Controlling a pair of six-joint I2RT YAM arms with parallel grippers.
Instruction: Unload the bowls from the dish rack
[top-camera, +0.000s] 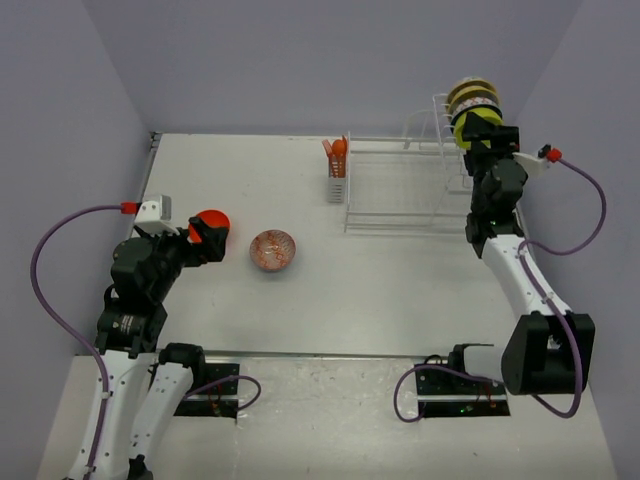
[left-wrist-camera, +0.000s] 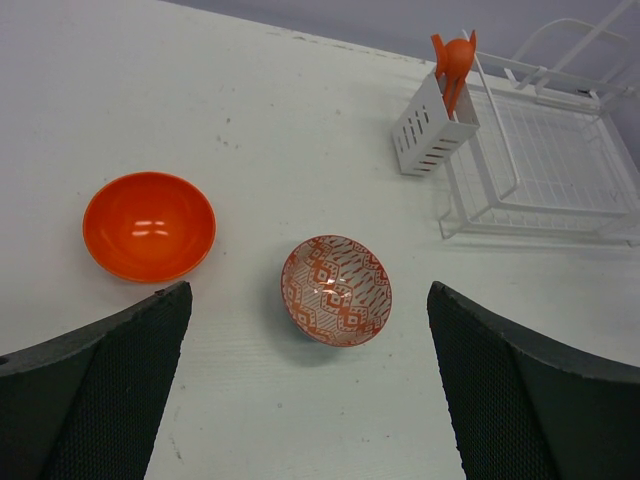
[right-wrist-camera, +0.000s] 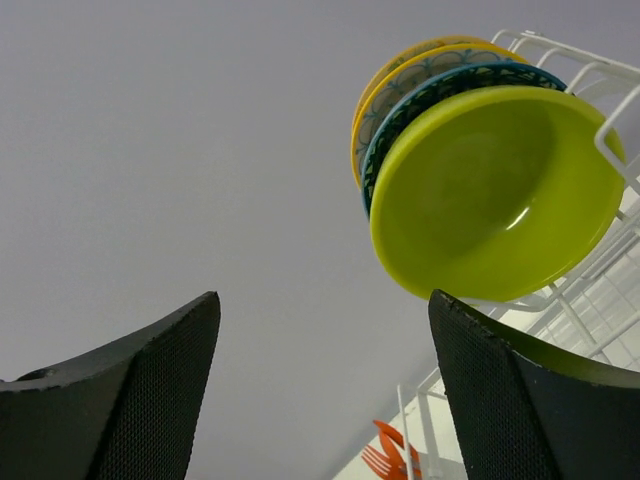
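The white dish rack (top-camera: 400, 190) stands at the back right of the table. In its tall slotted section several bowls stand on edge, the lime-green one (right-wrist-camera: 495, 190) in front, then a blue-rimmed one (right-wrist-camera: 420, 100) and yellow-rimmed ones behind. My right gripper (right-wrist-camera: 325, 390) is open just below and in front of the lime bowl (top-camera: 478, 122), with nothing between its fingers. On the table lie a plain orange bowl (left-wrist-camera: 149, 226) and an orange-patterned bowl (left-wrist-camera: 336, 290). My left gripper (left-wrist-camera: 310, 400) hovers open above the table near them, holding nothing.
A small white cutlery basket (left-wrist-camera: 433, 125) with orange utensils hangs on the rack's left end. The rack's low flat section (left-wrist-camera: 540, 170) holds nothing. Purple walls close in the table at the back and on both sides.
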